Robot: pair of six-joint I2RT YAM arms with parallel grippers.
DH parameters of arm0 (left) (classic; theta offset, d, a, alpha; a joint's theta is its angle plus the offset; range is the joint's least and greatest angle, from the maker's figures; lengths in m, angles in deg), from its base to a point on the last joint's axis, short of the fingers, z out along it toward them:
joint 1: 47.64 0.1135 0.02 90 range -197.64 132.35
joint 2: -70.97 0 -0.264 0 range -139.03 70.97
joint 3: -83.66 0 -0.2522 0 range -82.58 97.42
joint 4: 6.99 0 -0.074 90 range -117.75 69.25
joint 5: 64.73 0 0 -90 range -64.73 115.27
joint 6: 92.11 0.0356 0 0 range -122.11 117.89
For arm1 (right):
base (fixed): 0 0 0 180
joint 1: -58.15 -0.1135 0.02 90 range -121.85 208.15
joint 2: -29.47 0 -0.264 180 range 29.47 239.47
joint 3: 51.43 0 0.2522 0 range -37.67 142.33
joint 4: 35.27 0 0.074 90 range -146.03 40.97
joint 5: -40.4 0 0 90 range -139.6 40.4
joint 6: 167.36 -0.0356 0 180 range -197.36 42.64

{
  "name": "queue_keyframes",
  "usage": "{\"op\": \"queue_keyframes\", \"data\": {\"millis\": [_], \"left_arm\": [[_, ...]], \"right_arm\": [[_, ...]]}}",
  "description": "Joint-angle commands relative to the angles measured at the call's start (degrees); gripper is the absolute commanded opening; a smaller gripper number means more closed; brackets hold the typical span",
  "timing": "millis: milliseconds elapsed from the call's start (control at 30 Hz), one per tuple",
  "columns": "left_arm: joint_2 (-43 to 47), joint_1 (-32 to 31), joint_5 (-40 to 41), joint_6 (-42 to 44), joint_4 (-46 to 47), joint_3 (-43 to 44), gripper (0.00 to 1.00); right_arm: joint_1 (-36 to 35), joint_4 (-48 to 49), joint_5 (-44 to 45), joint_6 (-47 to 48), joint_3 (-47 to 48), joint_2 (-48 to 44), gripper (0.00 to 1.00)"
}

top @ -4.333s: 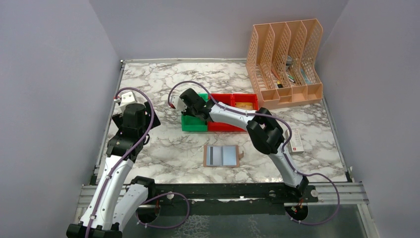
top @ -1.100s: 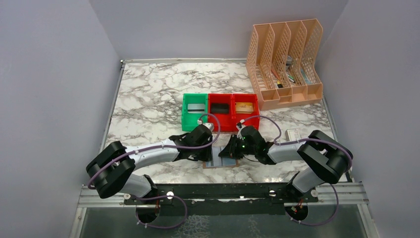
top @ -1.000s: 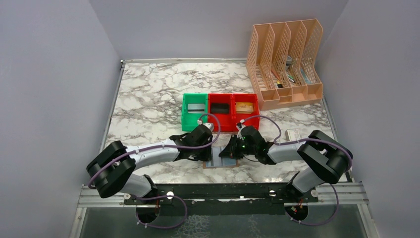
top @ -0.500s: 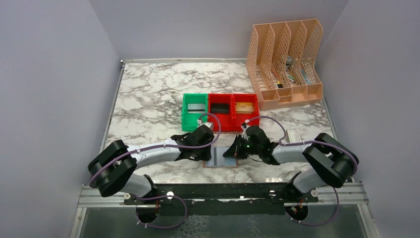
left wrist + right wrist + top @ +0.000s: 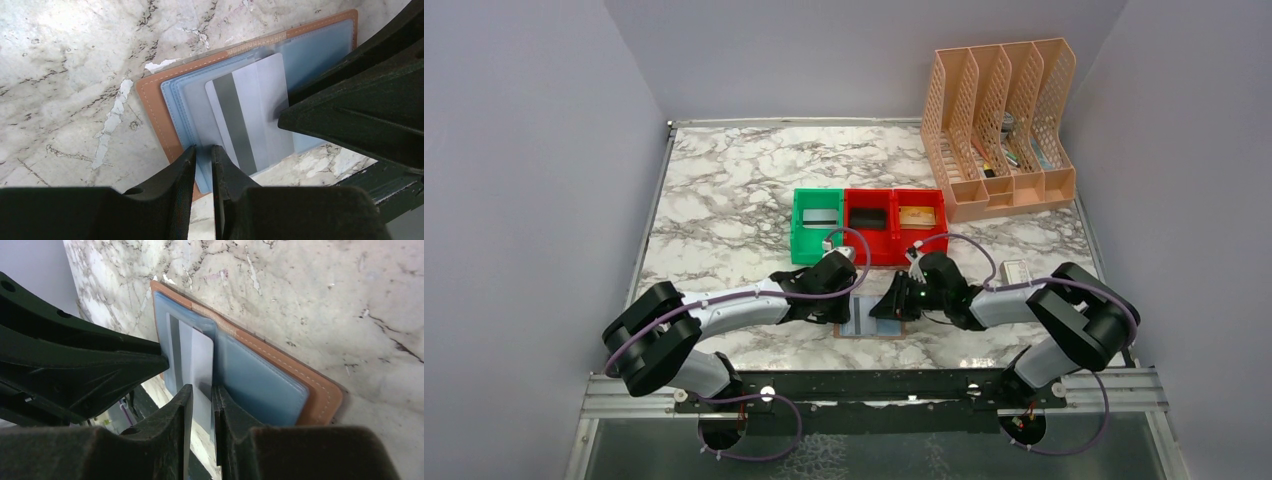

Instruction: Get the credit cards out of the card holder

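The flat brown leather card holder (image 5: 152, 107) lies open on the marble table (image 5: 724, 190). Both jaws stand narrow: left gripper (image 5: 203, 149) at its blue edge, right gripper (image 5: 201, 390) over the silver-grey plastic card (image 5: 250, 107); real grip cannot be told. The smooth card may slip, or drag the holder.

A white marble-patterned table (image 5: 724, 180) carries everything. The brown card holder (image 5: 865, 320) lies open near its front edge, with a green bin (image 5: 799, 225) and two red bins (image 5: 869, 193) behind it. A peach file organizer (image 5: 999, 130) stands at back right, and a white box (image 5: 1016, 270) lies near the right edge.
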Motion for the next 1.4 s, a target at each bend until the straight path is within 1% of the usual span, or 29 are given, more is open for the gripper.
{"op": "queue_keyframes", "data": {"millis": [0,100,367,833,933,1067,1233,1367], "left_arm": [[-0.2,0.0,3.1,0.7,-3.5,-0.1,0.21],[0.3,-0.1,3.2,0.6,-3.8,0.0,0.21],[1.4,-0.1,3.4,-0.4,-3.9,-0.6,0.21],[2.9,-0.1,5.4,-0.3,-5.2,-0.1,0.22],[4.0,-0.1,5.5,-0.1,-5.1,0.3,0.25],[6.4,-0.1,5.8,-0.1,-5.1,0.9,0.37],[9.3,-0.1,5.6,0.0,-5.1,2.1,0.48],[9.8,-0.1,3.9,0.6,-4.7,3.5,0.51]], "right_arm": [[0.0,-2.9,0.0,2.4,0.3,3.2,0.23],[0.0,-1.5,-0.7,2.3,-0.2,3.9,0.18],[0.0,-0.4,-1.0,2.1,-0.8,3.1,0.02],[0.0,-4.3,1.8,2.7,-0.9,-0.3,0.01],[0.0,-4.5,1.7,2.7,-0.7,-0.4,0.01],[0.0,-5.1,2.0,3.0,-0.4,-0.5,0.01],[0.0,-5.3,2.0,3.1,-0.2,-0.3,0.01],[0.0,-5.2,2.0,3.0,-0.3,-0.2,0.01]]}}
